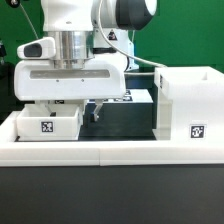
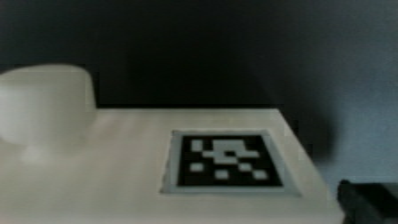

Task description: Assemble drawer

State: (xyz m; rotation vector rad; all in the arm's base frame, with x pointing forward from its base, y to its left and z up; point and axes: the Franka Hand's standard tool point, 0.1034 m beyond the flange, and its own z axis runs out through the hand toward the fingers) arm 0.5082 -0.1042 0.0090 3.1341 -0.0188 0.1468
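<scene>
1. Largest part of the drawer: tall white plastic box point(image 1: 185, 100), standing upright at the exterior view's right. A black-and-white square tag point(image 1: 197, 131) sits low on its near face.
2. Small white plastic open-top tray point(image 1: 30, 125) at the exterior view's left, resting on the black table point(image 1: 130, 122) just behind the long low white border wall point(image 1: 100, 152). Its near wall bears a tag point(image 1: 47, 127).
3. Dark raised area, farther back, between the small tray and the box. It is partly hidden by the arm, and a tag shows on it beside the arm's edge.
4. Gripper point(image 1: 93, 113): hangs low astride the small tray's right wall. The box is well apart to its right. Under the wide white hand body the jaws are open, and nothing is visibly held.
5. Wrist view: flat white plastic surface point(image 2: 125, 150) carrying one tag point(image 2: 222, 160), blurred. Cannot tell which drawer part this is.
6. Wrist view, also: blurred rounded white shape point(image 2: 45, 105) beside that surface, and a small dark block point(image 2: 368, 195) at the frame corner. Neither can be identified.
</scene>
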